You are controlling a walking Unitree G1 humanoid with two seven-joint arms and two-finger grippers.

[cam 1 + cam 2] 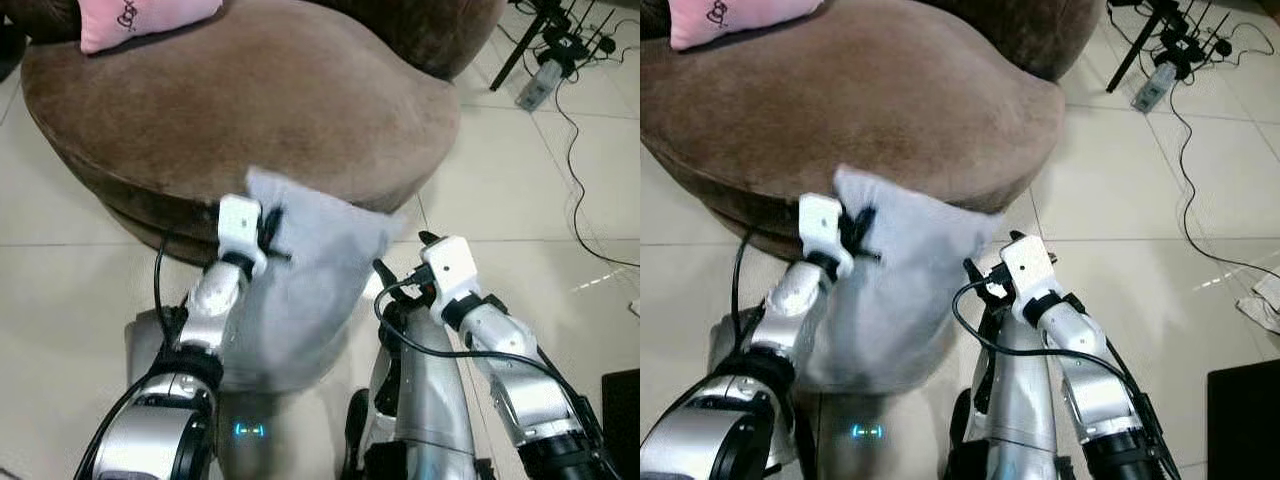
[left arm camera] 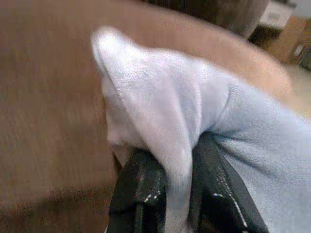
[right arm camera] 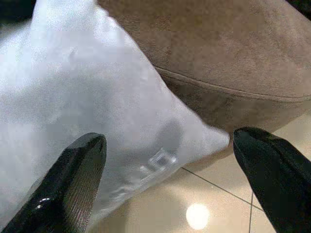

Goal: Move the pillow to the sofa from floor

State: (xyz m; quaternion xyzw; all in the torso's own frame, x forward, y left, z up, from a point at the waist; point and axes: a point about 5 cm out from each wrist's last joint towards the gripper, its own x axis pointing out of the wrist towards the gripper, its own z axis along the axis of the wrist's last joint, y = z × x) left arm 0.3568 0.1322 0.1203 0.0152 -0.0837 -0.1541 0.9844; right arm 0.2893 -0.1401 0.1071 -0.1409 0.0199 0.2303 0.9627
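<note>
Above pale floor tiles, against the brown sofa front, held the grey pillow pinched in the left gripper, right gripper spread beside it.

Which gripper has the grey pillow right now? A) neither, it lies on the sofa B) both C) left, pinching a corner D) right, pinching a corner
C: the left gripper is shut on a corner of the grey pillow, held up against the sofa edge, while the right gripper is open beside the pillow, not touching it.
</note>
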